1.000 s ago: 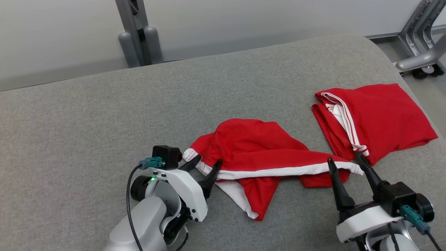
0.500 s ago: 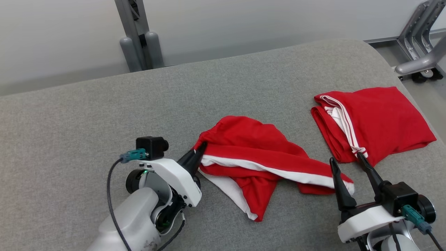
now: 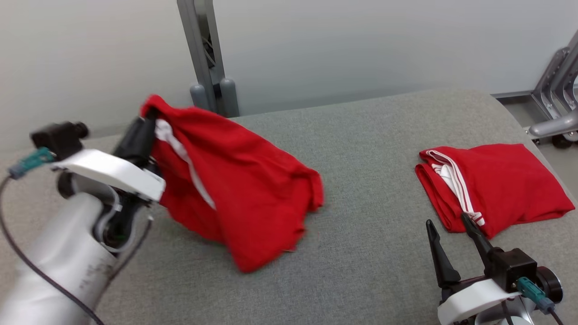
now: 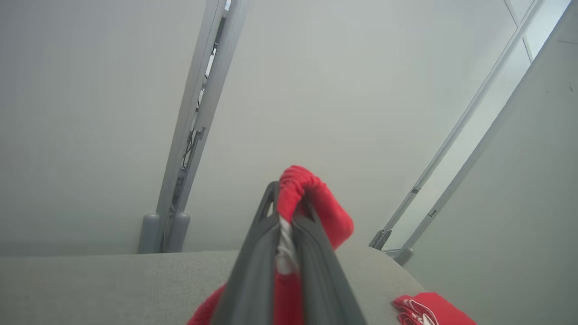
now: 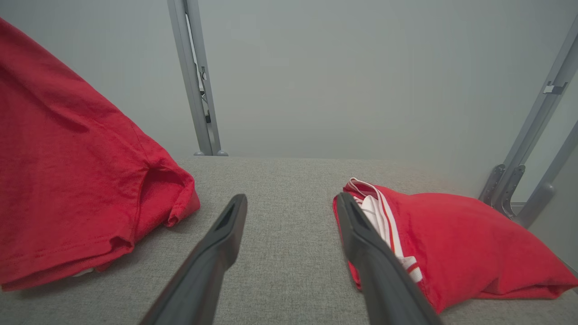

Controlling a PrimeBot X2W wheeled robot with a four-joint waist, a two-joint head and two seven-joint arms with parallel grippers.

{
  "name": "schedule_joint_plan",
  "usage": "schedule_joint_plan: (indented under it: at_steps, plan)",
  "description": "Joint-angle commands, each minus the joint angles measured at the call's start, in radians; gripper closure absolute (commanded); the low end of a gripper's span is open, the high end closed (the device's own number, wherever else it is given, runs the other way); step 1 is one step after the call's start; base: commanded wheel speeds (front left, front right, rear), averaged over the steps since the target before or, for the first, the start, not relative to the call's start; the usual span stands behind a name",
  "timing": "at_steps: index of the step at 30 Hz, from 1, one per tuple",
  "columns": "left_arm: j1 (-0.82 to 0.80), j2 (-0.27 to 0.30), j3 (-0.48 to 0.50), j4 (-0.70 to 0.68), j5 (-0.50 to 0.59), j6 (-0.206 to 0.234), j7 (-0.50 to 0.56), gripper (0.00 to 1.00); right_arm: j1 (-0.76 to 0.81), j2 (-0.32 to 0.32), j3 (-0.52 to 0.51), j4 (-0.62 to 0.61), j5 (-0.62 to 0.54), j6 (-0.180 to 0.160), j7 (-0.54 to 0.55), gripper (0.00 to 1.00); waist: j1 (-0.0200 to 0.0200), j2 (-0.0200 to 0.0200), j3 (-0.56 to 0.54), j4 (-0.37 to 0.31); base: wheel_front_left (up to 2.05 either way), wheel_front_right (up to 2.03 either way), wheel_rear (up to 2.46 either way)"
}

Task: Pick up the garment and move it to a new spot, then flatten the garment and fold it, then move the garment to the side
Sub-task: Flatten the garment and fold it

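Observation:
A red garment with white trim hangs from my left gripper, which is shut on its upper edge, raised at the left. In the left wrist view the two dark fingers pinch the red and white cloth of the garment. Its lower hem rests or nearly rests on the grey surface. The garment hangs at the left in the right wrist view. My right gripper stands open at the lower right, holding nothing, with its fingertips low over the surface.
A second red garment, folded, with white stripes, lies at the right near the surface's edge, just beyond my right gripper; it shows as the folded garment in the right wrist view. A grey metal post stands behind, and a metal frame at far right.
My left gripper shut on the garment's edge and lifted it up and to the left, off the surface. The head camera has shifted. My right gripper stayed open in place.

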Motion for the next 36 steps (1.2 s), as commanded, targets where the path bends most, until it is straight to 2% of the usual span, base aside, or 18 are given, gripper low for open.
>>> schedule_joint_plan:
  at_steps: [1, 5, 8, 12, 14, 21, 25, 26, 27, 28, 32, 36]
  plan:
    - [-0.025, 0.016, 0.011, -0.013, 0.018, -0.001, -0.006, 1.0, 0.008, -0.006, -0.002, 0.003, 0.005, -0.001, -0.005, 0.0, 0.0, -0.0001, -0.013, 0.005, 0.0, 0.0, 0.0]
    - [-0.06, 0.065, 0.058, -0.071, 0.097, 0.0, -0.007, 1.0, 0.019, -0.006, 0.005, 0.001, 0.012, -0.001, -0.005, 0.0, 0.0, -0.0001, -0.022, 0.003, 0.0, 0.0, 0.0]
    - [-0.065, 0.058, 0.073, -0.126, 0.186, 0.016, -0.007, 1.0, 0.022, -0.006, 0.009, 0.002, 0.02, -0.001, -0.005, 0.0, 0.0, -0.0001, -0.024, -0.005, 0.0, 0.0, 0.0]
    - [-0.038, 0.0, 0.026, -0.173, 0.288, 0.028, -0.007, 1.0, 0.018, -0.006, 0.019, 0.005, 0.026, -0.001, -0.005, 0.0, 0.0, -0.0001, -0.019, -0.028, 0.0, 0.0, 0.0]
    - [-0.02, -0.044, -0.032, -0.163, 0.338, 0.031, -0.007, 1.0, 0.011, -0.005, 0.025, 0.005, 0.032, -0.001, -0.005, 0.0, 0.0, -0.0001, -0.014, -0.044, 0.0, 0.0, 0.0]
    - [0.039, -0.231, -0.256, -0.025, 0.443, 0.021, 0.027, 1.0, -0.006, -0.006, 0.039, 0.007, 0.039, -0.001, -0.005, 0.0, 0.0, -0.0001, 0.01, -0.103, 0.0, 0.0, 0.0]
    - [0.059, -0.286, -0.372, 0.055, 0.475, 0.007, 0.035, 1.0, -0.021, -0.005, 0.043, 0.011, 0.046, -0.001, -0.005, 0.0, 0.0, -0.0001, 0.025, -0.125, 0.0, 0.0, 0.0]
    - [0.067, -0.292, -0.401, 0.069, 0.476, 0.007, 0.038, 0.74, -0.024, -0.005, 0.043, 0.012, 0.045, -0.001, -0.005, 0.0, 0.0, -0.0001, 0.027, -0.128, 0.0, 0.0, 0.0]
    - [0.072, -0.298, -0.428, 0.079, 0.477, 0.004, 0.041, 0.07, -0.025, -0.005, 0.042, 0.013, 0.047, -0.001, -0.005, 0.0, 0.0, -0.0001, 0.03, -0.129, 0.0, 0.0, 0.0]
    - [0.074, -0.301, -0.454, 0.088, 0.475, 0.002, 0.045, 0.0, -0.026, -0.006, 0.042, 0.014, 0.048, -0.001, -0.005, 0.0, 0.0, -0.0001, 0.031, -0.129, 0.0, 0.0, 0.0]
    - [0.079, -0.305, -0.514, 0.084, 0.426, -0.001, 0.046, 0.0, -0.038, -0.005, 0.036, 0.016, 0.053, -0.001, -0.005, 0.0, 0.0, -0.0001, 0.035, -0.113, 0.0, 0.0, 0.0]
    - [0.046, -0.305, -0.506, 0.095, 0.387, 0.0, 0.021, 0.0, -0.034, -0.006, 0.026, 0.003, 0.049, -0.001, -0.005, 0.0, 0.0, -0.0001, 0.026, -0.073, 0.0, 0.0, 0.0]
